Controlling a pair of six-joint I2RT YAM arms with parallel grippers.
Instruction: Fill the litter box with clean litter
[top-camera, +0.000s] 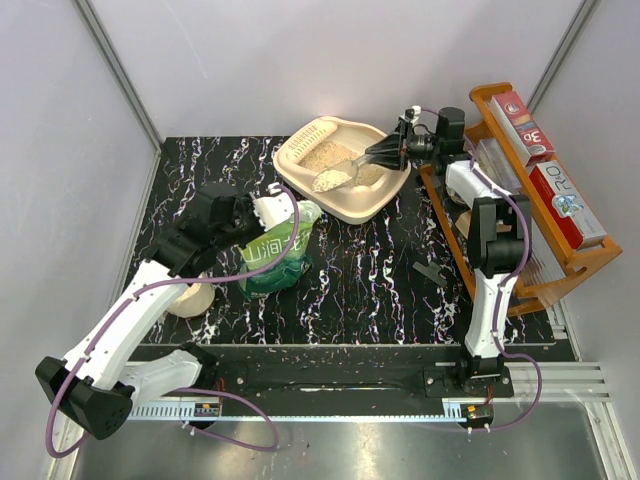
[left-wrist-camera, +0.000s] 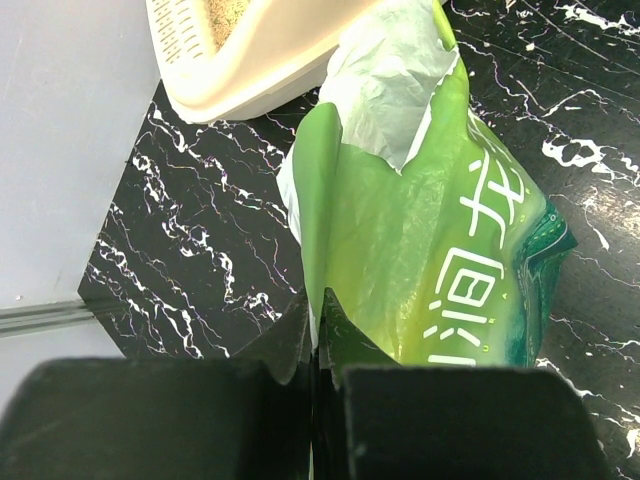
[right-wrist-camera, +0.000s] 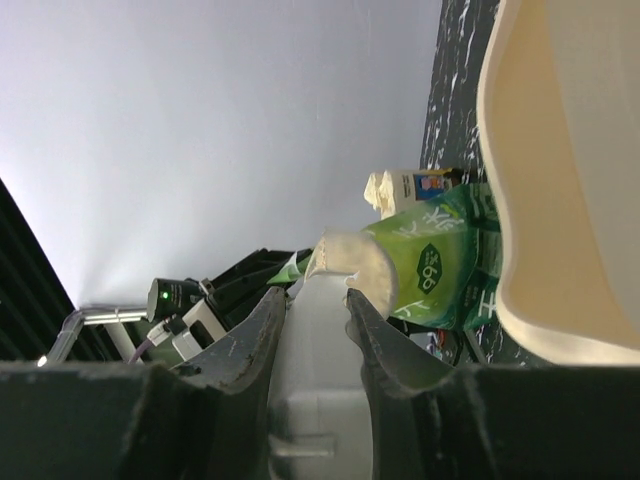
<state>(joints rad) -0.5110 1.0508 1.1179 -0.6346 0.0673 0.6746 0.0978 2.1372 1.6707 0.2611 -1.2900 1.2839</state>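
Observation:
The cream litter box sits at the back centre of the table, with clean litter piled inside it. My right gripper is shut on the pale handle of a scoop. The scoop is heaped with litter and hovers over the box's near side. In the right wrist view the handle fills the gap between the fingers, with the box wall to the right. My left gripper is shut on the torn top edge of the green bag. The left wrist view shows the jaws pinching that bag, with the box beyond.
An orange wooden rack holding red boxes stands along the right side. A tub with a cream lid stands near the left arm. A small black object lies right of centre. A small white carton stands beside the bag.

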